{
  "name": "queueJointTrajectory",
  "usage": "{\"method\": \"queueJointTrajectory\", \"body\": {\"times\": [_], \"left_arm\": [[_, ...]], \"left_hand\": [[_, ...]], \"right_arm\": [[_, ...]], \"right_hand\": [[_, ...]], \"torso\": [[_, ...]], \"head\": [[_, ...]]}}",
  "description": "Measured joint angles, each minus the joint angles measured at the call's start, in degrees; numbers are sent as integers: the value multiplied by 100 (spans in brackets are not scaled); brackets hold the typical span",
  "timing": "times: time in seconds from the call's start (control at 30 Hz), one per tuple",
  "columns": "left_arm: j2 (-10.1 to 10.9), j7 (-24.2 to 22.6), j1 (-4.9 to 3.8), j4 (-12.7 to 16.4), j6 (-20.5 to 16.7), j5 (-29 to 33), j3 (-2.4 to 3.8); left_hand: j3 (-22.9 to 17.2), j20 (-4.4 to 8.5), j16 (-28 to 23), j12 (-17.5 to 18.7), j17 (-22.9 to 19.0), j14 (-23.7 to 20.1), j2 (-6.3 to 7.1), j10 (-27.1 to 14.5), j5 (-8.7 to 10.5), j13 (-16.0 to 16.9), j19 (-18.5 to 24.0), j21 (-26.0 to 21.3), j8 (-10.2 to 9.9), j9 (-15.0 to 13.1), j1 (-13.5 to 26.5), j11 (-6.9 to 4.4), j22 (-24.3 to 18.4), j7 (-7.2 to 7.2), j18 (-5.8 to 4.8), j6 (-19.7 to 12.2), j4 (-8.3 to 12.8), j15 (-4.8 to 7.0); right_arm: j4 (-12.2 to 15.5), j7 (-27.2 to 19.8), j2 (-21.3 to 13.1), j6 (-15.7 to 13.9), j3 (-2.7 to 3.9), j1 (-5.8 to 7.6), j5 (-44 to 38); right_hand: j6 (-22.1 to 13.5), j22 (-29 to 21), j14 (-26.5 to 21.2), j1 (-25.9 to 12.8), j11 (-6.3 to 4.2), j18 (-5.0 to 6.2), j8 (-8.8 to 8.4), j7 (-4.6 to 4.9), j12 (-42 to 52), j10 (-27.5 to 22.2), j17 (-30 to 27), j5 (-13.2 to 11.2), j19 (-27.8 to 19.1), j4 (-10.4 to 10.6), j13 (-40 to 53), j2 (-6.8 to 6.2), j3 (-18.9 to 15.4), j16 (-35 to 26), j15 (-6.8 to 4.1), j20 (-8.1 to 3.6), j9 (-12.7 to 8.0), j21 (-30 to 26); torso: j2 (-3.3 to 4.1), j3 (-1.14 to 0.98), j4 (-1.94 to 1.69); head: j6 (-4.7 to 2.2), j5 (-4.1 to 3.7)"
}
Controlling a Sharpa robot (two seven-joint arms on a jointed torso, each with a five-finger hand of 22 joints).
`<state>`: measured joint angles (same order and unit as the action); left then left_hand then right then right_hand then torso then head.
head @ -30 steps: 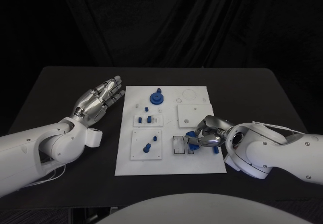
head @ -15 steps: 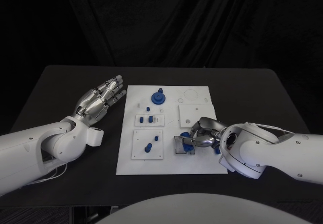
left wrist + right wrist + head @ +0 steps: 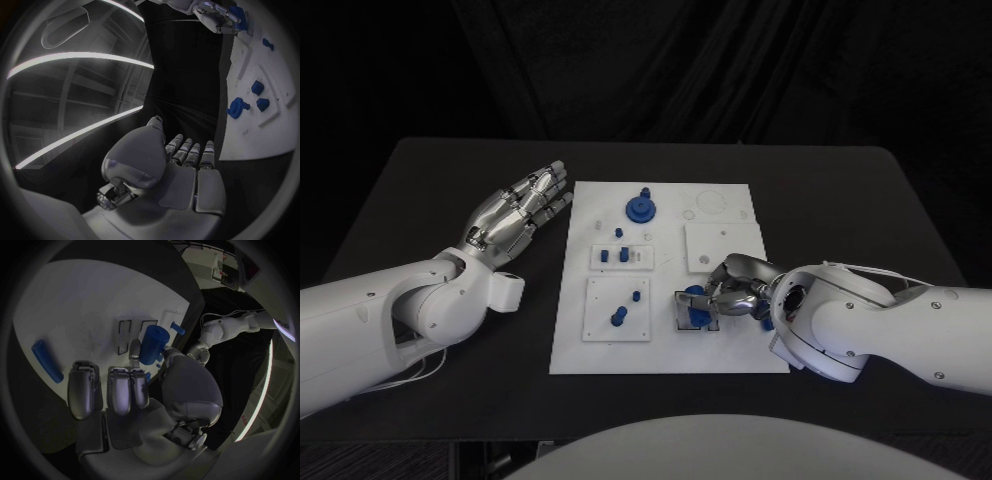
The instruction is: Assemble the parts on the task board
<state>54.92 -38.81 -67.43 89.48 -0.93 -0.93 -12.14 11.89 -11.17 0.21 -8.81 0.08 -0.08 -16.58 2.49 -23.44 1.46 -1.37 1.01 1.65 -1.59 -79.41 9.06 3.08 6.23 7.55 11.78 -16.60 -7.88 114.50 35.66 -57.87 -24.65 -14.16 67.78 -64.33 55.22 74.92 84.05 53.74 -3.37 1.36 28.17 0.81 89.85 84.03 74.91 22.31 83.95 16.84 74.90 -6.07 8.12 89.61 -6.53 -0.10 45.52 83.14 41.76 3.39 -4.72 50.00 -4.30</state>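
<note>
place: robot lab | evidence: black table (image 3: 444, 200), black backdrop curtain (image 3: 661, 70), white task board (image 3: 661, 350)

You see the task board (image 3: 661, 352) in the middle of the table (image 3: 877, 200). The left hand (image 3: 516, 210) lies just left of its far part; the right hand (image 3: 733, 285) is over its near right part.

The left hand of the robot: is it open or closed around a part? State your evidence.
Open. The silver left hand lies beside the white task board with its fingers stretched out straight and nothing between them.
</note>
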Motion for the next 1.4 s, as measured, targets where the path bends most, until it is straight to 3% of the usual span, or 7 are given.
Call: {"method": "queueJointTrajectory", "body": {"times": [0.1, 0.4, 0.7, 0.97, 1.17, 1.27, 1.4], "left_arm": [[-8, 2, 2, -13, 9, 0, 0], [-21, 8, 6, -31, 32, 0, 0], [-19, 17, 10, -37, 48, 1, 0], [-25, 27, 14, -44, 58, 2, 0], [-27, 32, 15, -44, 63, 2, 0], [-24, 34, 16, -42, 63, 2, 0], [-21, 35, 16, -40, 62, 2, 0]], "left_hand": [[0, 0, 0, 0, -2, 0, 0, 0, 0, 0, 0, 0, 0, 0, 0, 0, 0, 0, 0, 0, 0, 0], [0, 0, 0, 0, -3, 0, 0, 0, 0, 0, 0, 0, 0, 0, 0, 0, 0, 0, 0, 0, 0, 0], [-16, 0, 0, 0, -3, 0, 0, 0, 0, 0, 0, 0, 0, 0, 0, -1, 0, 0, 0, 0, -16, 0], [-31, 0, 0, 0, -2, 0, -21, -1, -23, 0, 0, 0, 0, -7, -21, -1, 0, 53, 0, 52, 0, 0], [-31, 0, 0, 0, -1, 0, 2, -1, -23, 0, 0, 22, 0, -7, -44, -1, 0, 66, 0, 66, 0, 0], [-31, 0, 0, 0, 0, 0, 2, -1, -61, 0, 0, 22, 0, -7, -44, -2, 5, 73, 0, 72, 0, 0], [-48, 0, 0, 0, 1, 0, -19, -1, -61, 0, 0, 22, 0, -6, -65, -2, 5, 75, 0, 74, 17, 0]], "right_arm": [[-6, 6, 2, 27, 0, 0, -32], [-6, 19, -9, 48, 1, 0, -134], [35, 2, -85, -5, 1, 0, -244], [100, -163, -199, -180, 0, 0, -334], [169, -691, -359, -620, -2, 0, -562], [200, -1051, -446, -894, -1, 0, -808], [226, -1472, -535, -1205, -1, -3, -1281]], "right_hand": [[0, 0, 0, -112, 22, 0, -23, -1, 0, -22, 0, -70, 9, -2, 0, 51, -148, 0, 0, 9, 0, 0], [1, 0, -21, -401, 42, 0, -33, -2, 0, -1, 0, -644, 20, 3, 0, 216, -697, 0, 21, 21, 31, -23], [22, -1, -21, -522, 42, -1, -33, 19, 0, -1, 0, -585, 20, -9, 0, 318, -939, 1, 21, 21, 69, -23], [-49, -1, -21, 381, 42, 0, 58, 18, 0, -1, 0, 141, 20, -34, 0, 456, -977, 1, 20, 21, 183, -23], [-358, -1, 0, 1119, 62, -1, 64, 90, 0, -14, 0, 564, 0, -121, 0, 277, -1035, 1, 41, 41, 166, 87], [-494, -1, -9, 1462, 108, -1, -4, 135, 0, -13, 0, 605, 21, -160, 0, 199, -1055, 1, 91, 63, 93, 89], [-907, -1, -5, 1904, 247, 0, -303, 303, 0, -1, 0, 422, 4, -163, 3, 81, -1109, 1, 200, 169, -229, 88]], "torso": [[0, 0, 0], [-7, -6, -1], [-9, -6, 3], [-8, -6, 2], [-7, -7, 3], [-6, -6, 3], [-6, -5, 5]], "head": [[0, -12], [0, -4], [0, 14], [0, 15], [0, 52], [0, 63], [0, 70]]}}
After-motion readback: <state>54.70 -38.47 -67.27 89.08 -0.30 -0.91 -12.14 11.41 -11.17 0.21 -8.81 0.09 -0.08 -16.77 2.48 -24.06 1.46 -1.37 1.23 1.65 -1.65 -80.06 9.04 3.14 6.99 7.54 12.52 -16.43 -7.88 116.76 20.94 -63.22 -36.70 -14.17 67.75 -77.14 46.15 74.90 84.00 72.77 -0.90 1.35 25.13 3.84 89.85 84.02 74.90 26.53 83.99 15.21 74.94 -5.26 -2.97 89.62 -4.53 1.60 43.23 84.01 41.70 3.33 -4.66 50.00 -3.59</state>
